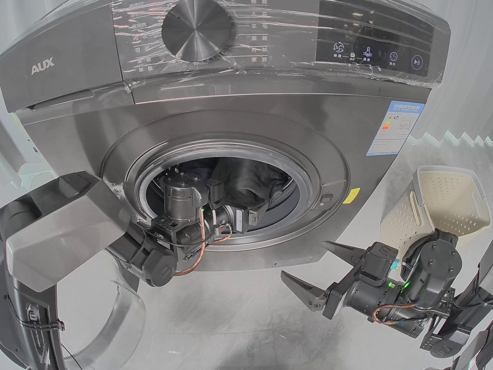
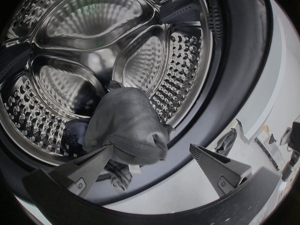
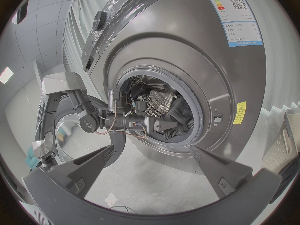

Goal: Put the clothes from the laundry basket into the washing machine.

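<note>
The grey washing machine point(image 1: 308, 124) stands with its round opening facing me. A dark grey garment point(image 1: 246, 178) lies heaped at the drum's front lip, partly over the door seal point(image 2: 128, 122) point(image 3: 181, 113). My left gripper point(image 1: 258, 210) is inside the opening, open, its fingers spread wide around the garment's near edge point(image 2: 150, 152); one fingertip point(image 2: 104, 152) touches the cloth. My right gripper point(image 1: 305, 259) hangs open and empty over the floor in front of the machine, to the right. The cream laundry basket point(image 1: 447, 201) stands tilted at the right, with no clothes visible inside.
The machine's door point(image 1: 102, 325) is swung open at the lower left, beside my left arm. A dark navy cloth lies in the steel drum point(image 2: 93, 47) behind the garment. Grey floor point(image 1: 231, 309) lies free between the machine and my right gripper. The basket point(image 3: 281, 147) sits close to my right arm.
</note>
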